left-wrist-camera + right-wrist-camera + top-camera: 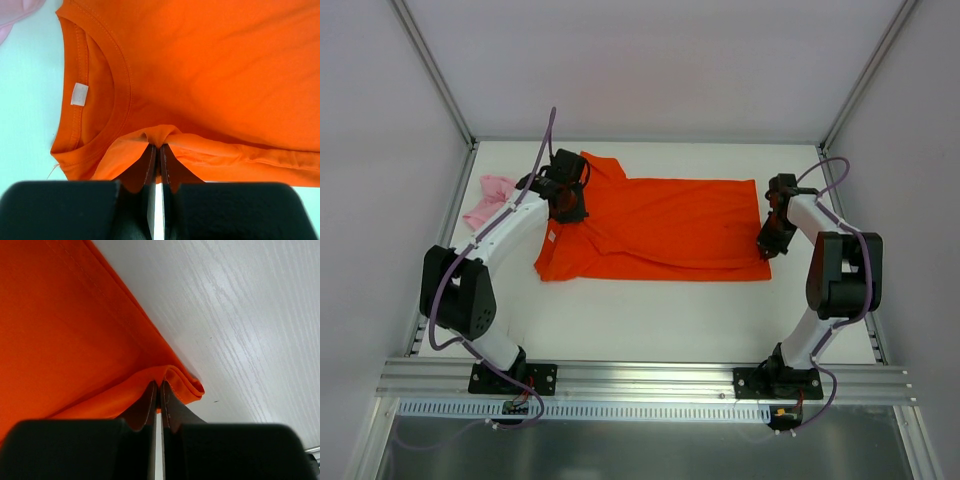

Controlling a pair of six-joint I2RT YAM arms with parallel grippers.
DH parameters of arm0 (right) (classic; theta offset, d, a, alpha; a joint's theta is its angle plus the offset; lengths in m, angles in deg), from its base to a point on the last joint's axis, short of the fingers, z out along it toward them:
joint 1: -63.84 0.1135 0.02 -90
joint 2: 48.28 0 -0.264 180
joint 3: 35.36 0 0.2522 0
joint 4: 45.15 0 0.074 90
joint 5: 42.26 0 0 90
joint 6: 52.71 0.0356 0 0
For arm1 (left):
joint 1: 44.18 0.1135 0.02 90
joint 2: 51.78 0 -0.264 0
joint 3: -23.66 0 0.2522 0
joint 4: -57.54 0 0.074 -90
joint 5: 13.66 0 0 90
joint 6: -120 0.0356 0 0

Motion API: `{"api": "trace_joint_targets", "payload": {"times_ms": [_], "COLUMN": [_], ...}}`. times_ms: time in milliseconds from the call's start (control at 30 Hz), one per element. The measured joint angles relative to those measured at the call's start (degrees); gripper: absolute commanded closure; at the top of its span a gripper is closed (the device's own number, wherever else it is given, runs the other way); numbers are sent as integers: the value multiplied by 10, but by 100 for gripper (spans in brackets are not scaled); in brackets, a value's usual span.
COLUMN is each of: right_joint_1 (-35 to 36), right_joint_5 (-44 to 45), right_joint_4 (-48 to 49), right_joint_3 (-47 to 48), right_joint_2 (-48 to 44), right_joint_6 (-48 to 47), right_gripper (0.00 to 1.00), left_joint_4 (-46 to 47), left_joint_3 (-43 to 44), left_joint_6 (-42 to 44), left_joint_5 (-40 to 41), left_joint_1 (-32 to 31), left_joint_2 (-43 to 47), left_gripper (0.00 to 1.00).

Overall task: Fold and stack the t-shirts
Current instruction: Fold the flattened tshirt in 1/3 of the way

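The orange-red t-shirt (660, 225) lies spread across the middle of the table, its collar towards the left. My left gripper (566, 207) is shut on a pinch of its cloth beside the neckline; the left wrist view shows the orange-red t-shirt (210, 75) with its collar (120, 85) and white label (79, 94), bunched at the left gripper (159, 146). At the shirt's right end, my right gripper (769, 240) is shut on the hem corner. The right wrist view shows that folded hem of the orange-red t-shirt (65, 340) held in the right gripper (159, 383). A pale pink t-shirt (488, 200) lies crumpled at the left.
White walls with metal corner posts (435, 70) enclose the white table (650, 310) on three sides. An aluminium rail (650, 375) carrying both arm bases runs along the near edge. The pink cloth's edge (15, 12) shows in the left wrist view's top left corner.
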Motion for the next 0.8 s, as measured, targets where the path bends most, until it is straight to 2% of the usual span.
{"api": "trace_joint_targets", "payload": {"times_ms": [400, 800], "right_joint_1": [-1, -2], "right_joint_5": [2, -14], "right_joint_4": [13, 74], "right_joint_3": [0, -5], "right_joint_2": [3, 3], "right_joint_6": [21, 45], "right_gripper": [99, 99], "left_joint_4": [11, 39], "left_joint_3": [8, 9], "left_joint_6": [11, 20], "left_joint_5": [0, -2], "left_joint_1": [0, 11], "left_joint_2": [-19, -43], "left_gripper": [100, 100]}}
